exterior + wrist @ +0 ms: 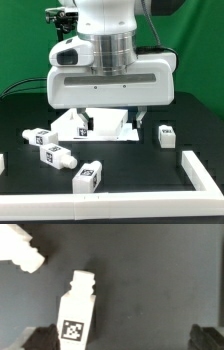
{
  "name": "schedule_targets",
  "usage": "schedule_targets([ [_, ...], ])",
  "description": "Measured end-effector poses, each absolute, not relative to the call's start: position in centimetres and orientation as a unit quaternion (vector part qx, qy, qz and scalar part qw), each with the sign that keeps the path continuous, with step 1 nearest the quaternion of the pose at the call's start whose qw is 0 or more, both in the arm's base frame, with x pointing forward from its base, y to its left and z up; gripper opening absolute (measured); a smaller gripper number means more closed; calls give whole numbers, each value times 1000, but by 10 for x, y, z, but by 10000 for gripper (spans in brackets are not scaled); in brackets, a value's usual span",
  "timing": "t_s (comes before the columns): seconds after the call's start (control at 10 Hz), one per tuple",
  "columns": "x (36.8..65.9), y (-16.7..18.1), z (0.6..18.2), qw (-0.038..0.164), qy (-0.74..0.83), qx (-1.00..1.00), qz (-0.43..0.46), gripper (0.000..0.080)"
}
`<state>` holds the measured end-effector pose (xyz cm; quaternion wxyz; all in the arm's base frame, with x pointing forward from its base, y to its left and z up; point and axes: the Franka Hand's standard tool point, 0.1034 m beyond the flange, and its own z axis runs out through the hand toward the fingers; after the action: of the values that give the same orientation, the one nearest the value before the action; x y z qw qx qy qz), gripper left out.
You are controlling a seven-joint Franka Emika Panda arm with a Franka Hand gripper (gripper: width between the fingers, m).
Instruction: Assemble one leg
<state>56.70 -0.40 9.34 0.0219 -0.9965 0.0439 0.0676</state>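
In the wrist view one leg [78, 308], a stubby white peg-block with a square tag, lies flat on the black table. It sits between my gripper's [122, 336] spread fingers [40, 338], close to one of them and apart from both. The gripper is open and empty. In the exterior view several legs lie loose on the table: one [40, 135], another [56, 155], a third [87, 177] and one at the exterior view's right [167, 135]. The gripper [110, 116] hangs over the table's middle, its fingertips showing below the hand.
A large flat white panel [98, 126] with tags lies under the hand. A white L-shaped bar [202, 176] borders the exterior view's right. A white part [20, 249] shows at the wrist view's corner. A green backdrop stands behind.
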Motion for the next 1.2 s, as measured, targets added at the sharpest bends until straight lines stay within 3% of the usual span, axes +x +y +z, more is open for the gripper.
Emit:
schedule_targets([
  [0.4, 615, -44, 57, 3, 64, -996, 68, 649],
  [0.6, 611, -48, 26, -5, 67, -996, 53, 649],
  [1.0, 601, -52, 10, -12, 67, -997, 38, 649],
  [1.2, 600, -52, 10, -12, 67, -997, 39, 381],
])
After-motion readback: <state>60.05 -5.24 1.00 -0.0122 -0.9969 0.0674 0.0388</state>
